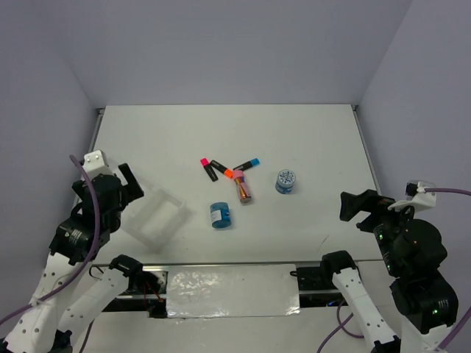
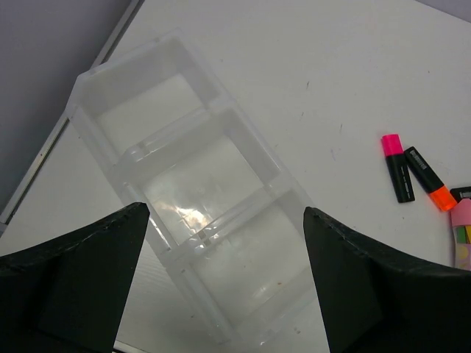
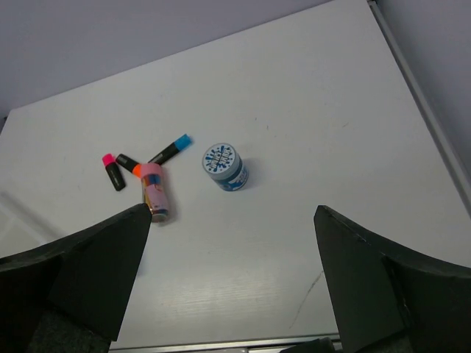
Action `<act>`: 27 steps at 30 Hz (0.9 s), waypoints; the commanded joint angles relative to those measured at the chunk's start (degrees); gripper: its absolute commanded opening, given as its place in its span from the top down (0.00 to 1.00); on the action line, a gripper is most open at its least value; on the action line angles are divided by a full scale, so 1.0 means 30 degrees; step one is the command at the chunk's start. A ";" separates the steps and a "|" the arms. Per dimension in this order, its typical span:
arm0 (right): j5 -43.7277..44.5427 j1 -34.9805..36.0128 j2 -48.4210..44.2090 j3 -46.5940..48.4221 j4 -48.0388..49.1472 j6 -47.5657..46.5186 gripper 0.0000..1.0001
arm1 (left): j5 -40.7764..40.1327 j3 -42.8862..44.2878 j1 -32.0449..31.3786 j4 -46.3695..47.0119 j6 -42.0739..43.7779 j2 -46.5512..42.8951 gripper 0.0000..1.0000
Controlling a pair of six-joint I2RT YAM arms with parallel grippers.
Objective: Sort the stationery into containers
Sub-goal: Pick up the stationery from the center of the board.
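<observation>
Top external view, task not begun as far as can be judged: nothing sorted, all six pieces loose on the white counter (image 1: 309,140). The translucent white plastic tray block (image 1: 156,217) sits left of centre, skewed to the counter edge. The left wrist view shows three joined shallow compartments, all bare, with glare on the middle floor. The cluster lies at frame centre, well apart from the tray. It holds a short black marker with pink cap (image 1: 209,170) and a black marker with orange cap (image 1: 221,168) just beside it, the two angled into a narrow V. A black marker with blue cap (image 1: 247,165) slants up to the right. The brownish stick with pink top (image 1: 243,187) lies with its pink end close to the orange cap; contact cannot be told. One small blue round jar (image 1: 220,215) lies below the cluster, nearest the tray. The second blue patterned jar (image 1: 286,181) sits right of the cluster, its white-and-blue printed face upward. The left hand (image 1: 131,184) hovers over the tray's left side, fingers spread wide, holding nothing. The right hand (image 1: 359,209) sits at right of frame, fingers also wide, empty, well apart from every piece. Left to do: all six placements.
</observation>
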 commanded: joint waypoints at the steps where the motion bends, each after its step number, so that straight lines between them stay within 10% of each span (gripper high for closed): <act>1: 0.0809 -0.0101 0.0237 0.0414 -0.0038 0.0168 0.00 | 0.0046 0.0200 0.0076 0.0687 -0.0221 0.0232 0.01; 10: 0.0343 -0.0072 -0.0406 0.0268 0.0313 0.0110 0.00 | 0.0832 0.0054 0.0076 0.1153 0.0273 0.0262 0.01; 17: -0.1239 -0.0072 -0.0232 -0.0612 0.0519 0.0344 0.00 | 0.6657 0.0374 0.0076 0.3555 0.0746 0.2365 0.01; 27: -0.1501 -0.0072 -0.0291 -0.0818 -0.0212 -0.0006 0.00 | 0.8064 0.9948 -0.8152 0.6219 0.1560 1.8082 0.01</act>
